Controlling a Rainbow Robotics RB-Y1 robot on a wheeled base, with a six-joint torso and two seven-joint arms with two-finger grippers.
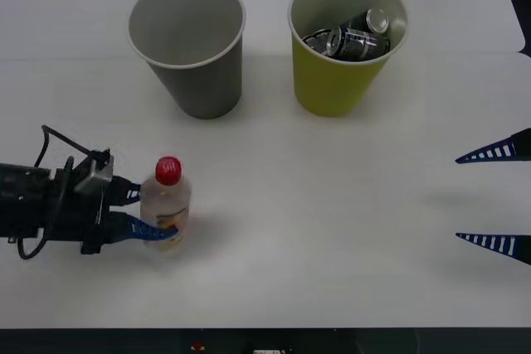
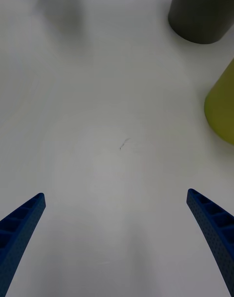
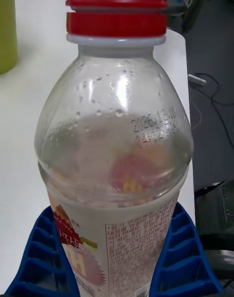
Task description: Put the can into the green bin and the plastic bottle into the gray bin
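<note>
**Bottle gripped, gray bin next**

Left pincer [image 1: 148,215] clasps the bottle [image 1: 166,205] upright near the table's [image 1: 332,246] front-left corner. Cans [image 1: 353,37] already lie in the green bin [image 1: 336,80]. Next: lift, carry to the gray bin [image 1: 199,80]. Right pincer [image 1: 496,196] waits, fingers spread, at the right edge.

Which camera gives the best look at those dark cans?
The front view: it looks down into the yellow-green cup-shaped bin where the dark cans with silver ends lie. Both wrist views catch just the bin's outer wall.

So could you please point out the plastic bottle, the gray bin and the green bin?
plastic bottle [image 1: 166,205], front view, clear body.
gray bin [image 1: 206,80], front view, outer wall.
green bin [image 1: 332,80], front view, outer wall.
</note>
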